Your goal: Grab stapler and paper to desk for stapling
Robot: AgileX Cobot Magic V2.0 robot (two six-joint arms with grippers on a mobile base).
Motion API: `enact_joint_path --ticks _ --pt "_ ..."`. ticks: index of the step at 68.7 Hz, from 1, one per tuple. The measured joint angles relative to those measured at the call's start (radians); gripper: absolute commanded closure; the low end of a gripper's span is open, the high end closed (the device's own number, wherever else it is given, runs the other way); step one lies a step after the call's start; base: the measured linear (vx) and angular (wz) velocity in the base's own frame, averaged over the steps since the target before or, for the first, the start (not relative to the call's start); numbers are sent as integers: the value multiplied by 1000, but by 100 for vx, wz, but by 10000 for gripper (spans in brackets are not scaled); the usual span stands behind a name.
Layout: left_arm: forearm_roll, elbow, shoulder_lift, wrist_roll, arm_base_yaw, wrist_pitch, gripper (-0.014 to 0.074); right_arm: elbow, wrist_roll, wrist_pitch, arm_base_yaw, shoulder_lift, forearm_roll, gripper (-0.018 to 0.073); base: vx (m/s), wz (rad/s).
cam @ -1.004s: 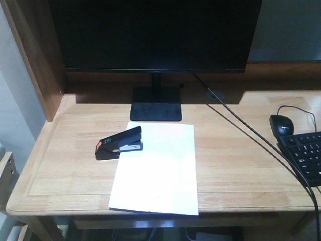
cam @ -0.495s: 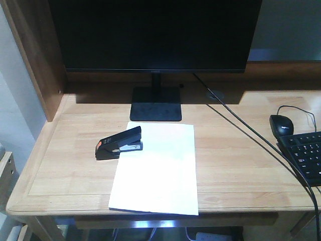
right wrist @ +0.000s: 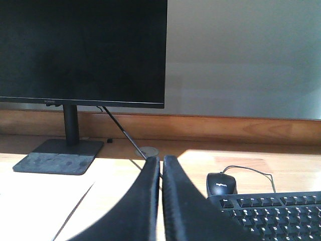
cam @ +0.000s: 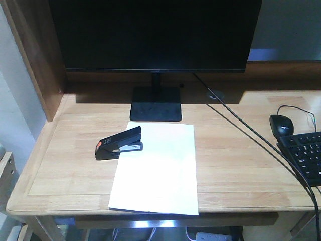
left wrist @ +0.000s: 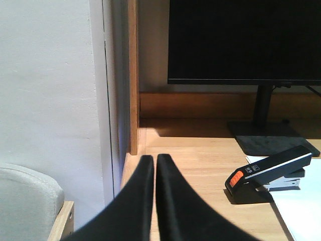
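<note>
The black stapler (cam: pixel 120 143) with an orange patch lies on the light-wood desk (cam: pixel 241 155), its front end over the upper left corner of the white paper (cam: pixel 158 170). The left wrist view shows the stapler (left wrist: pixel 273 170) to the right and ahead of my left gripper (left wrist: pixel 154 158), which is shut and empty near the desk's left edge. A corner of the paper (left wrist: pixel 303 206) shows there too. My right gripper (right wrist: pixel 161 159) is shut and empty, in front of the desk, facing the gap between the paper and the mouse. Neither gripper shows in the front view.
A black monitor (cam: pixel 155 35) on a stand (cam: pixel 156 104) fills the back of the desk. A cable (cam: pixel 251 133) runs diagonally to the front right. A black mouse (cam: pixel 281 124) and keyboard (cam: pixel 306 155) lie at the right. A dark wooden side panel (cam: pixel 37 55) stands at the left.
None on the desk; the stapler and paper lie as before. The front view has not shifted.
</note>
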Motion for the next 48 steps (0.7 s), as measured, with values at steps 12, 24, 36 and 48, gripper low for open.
enact_joint_path --ticks 12,24,36,48 --pt "0 0 0 0 0 0 603 0 0 0 0 0 0 568 0 0" --pt "0 0 0 0 0 0 603 0 1 0 0 0 0 568 0 0" --pt "0 0 0 0 0 0 603 0 1 0 0 0 0 568 0 0" --pt "0 0 0 0 0 0 603 0 1 0 0 0 0 568 0 0"
